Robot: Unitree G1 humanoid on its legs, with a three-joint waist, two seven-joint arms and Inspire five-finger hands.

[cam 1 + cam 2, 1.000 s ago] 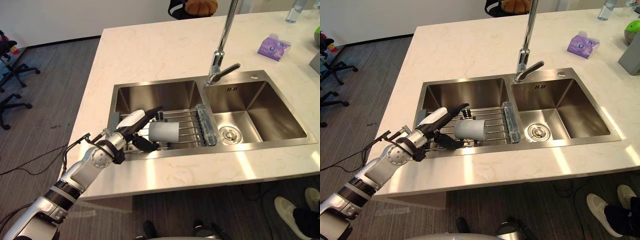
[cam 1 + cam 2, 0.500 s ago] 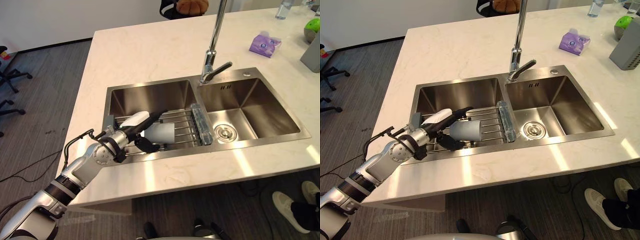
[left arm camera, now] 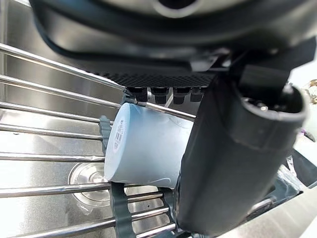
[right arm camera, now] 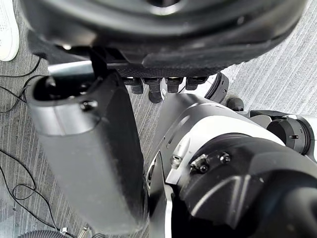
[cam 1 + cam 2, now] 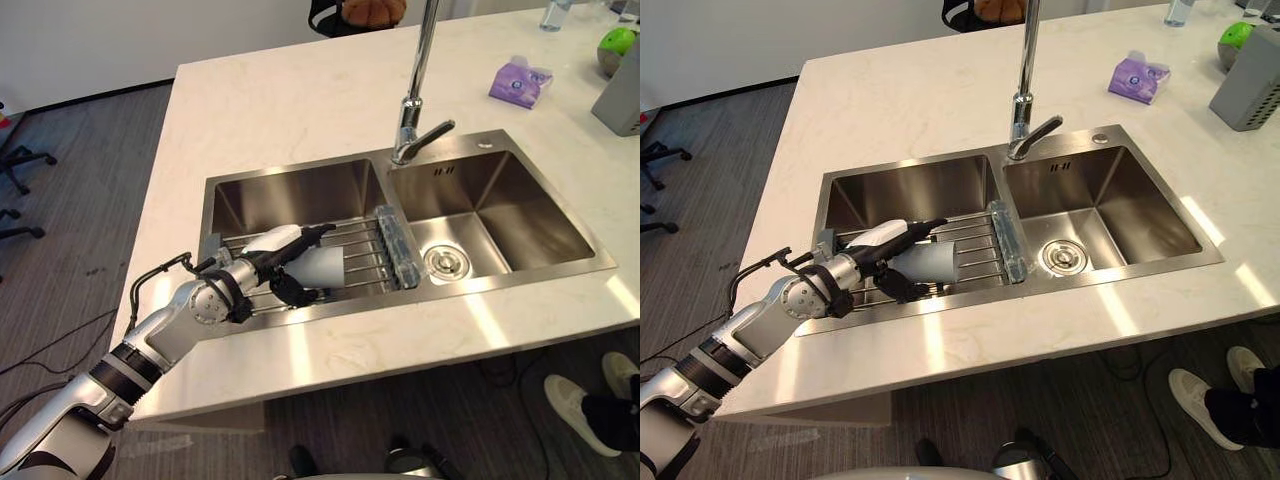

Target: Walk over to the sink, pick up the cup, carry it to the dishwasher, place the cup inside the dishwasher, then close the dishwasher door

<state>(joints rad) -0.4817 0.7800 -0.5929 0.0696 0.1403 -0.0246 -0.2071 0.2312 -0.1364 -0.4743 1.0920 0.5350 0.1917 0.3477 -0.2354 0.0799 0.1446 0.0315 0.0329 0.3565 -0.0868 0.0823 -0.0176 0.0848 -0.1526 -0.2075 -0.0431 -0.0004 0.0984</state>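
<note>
A pale blue-white cup (image 5: 322, 268) lies on its side on a wire rack (image 5: 365, 262) in the left basin of the steel sink (image 5: 300, 172). My left hand (image 5: 252, 268) reaches into that basin from the near left. Its straight fingers (image 5: 308, 233) stretch over the top of the cup and its thumb (image 5: 288, 292) sits low at the cup's near side. In the left wrist view the cup (image 3: 143, 148) shows between the fingers and the dark thumb (image 3: 233, 163), resting on the rack bars. My right hand (image 4: 84, 144) hangs idle over the floor, fingers relaxed.
A tall faucet (image 5: 415, 100) rises behind the divider between the basins. On the counter's far right are a purple tissue pack (image 5: 517, 80), a grey box (image 5: 622, 90) and a green object (image 5: 618, 40). A person's shoe (image 5: 570, 400) shows at the lower right. An office chair (image 5: 20, 160) stands at the left.
The whole view has shifted, so the camera moved. My left hand has slid slightly further over the cup, which still lies on the rack.
</note>
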